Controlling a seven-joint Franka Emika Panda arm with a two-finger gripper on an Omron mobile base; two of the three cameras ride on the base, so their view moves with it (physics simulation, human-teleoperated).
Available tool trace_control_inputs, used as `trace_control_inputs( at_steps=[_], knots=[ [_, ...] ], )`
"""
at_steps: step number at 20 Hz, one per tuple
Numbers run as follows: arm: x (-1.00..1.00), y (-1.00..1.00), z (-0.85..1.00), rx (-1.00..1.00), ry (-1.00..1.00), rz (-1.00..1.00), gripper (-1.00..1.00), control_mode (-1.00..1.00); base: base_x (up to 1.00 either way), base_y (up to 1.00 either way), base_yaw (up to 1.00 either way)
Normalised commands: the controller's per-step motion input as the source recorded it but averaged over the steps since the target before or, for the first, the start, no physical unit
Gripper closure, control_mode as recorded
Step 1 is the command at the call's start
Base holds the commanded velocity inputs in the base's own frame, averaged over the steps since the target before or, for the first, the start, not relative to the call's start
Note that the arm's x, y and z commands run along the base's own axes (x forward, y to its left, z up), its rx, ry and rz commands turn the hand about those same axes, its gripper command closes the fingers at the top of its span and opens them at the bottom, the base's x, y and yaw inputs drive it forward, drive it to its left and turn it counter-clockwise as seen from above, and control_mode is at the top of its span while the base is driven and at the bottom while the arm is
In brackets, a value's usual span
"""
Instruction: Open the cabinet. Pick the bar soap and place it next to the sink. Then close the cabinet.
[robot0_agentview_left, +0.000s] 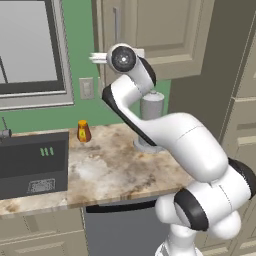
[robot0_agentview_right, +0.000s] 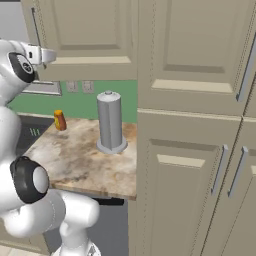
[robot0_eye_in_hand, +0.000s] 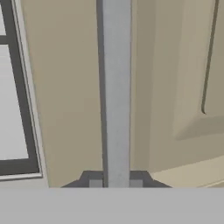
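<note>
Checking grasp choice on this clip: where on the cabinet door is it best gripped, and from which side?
The vertical silver bar handle on the cabinet, approached front-on, one finger each side. It stands off the door, narrow and straight. The gripper is shut on it.

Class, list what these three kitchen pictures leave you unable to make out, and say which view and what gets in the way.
- Inside of the cabinet: the shut door hides it in all views, so no bar soap can be seen.
- Handle: its top is cut off by the hand view's upper edge.
- Fingers: only the tips show, closed on the handle.
- Paper towel holder: the arm partly covers it in the left base view.
</note>
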Motion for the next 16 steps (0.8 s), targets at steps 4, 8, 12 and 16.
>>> trace_control_inputs(
  at_steps=[4,8,12,16],
  knots=[
    [-0.61,-0.06,0.11,0.09,0.00,0.00,1.00,-1.00,0.00,0.00,0.00],
    [-0.67,-0.13,0.12,0.05,0.00,0.00,1.00,-1.00,0.00,0.00,0.00],
    [-0.69,-0.18,0.12,0.03,0.00,0.01,1.00,-1.00,0.00,0.00,0.00],
    [-0.60,-0.23,0.14,0.01,0.00,0.06,1.00,-1.00,0.00,0.00,0.00]
  ],
)
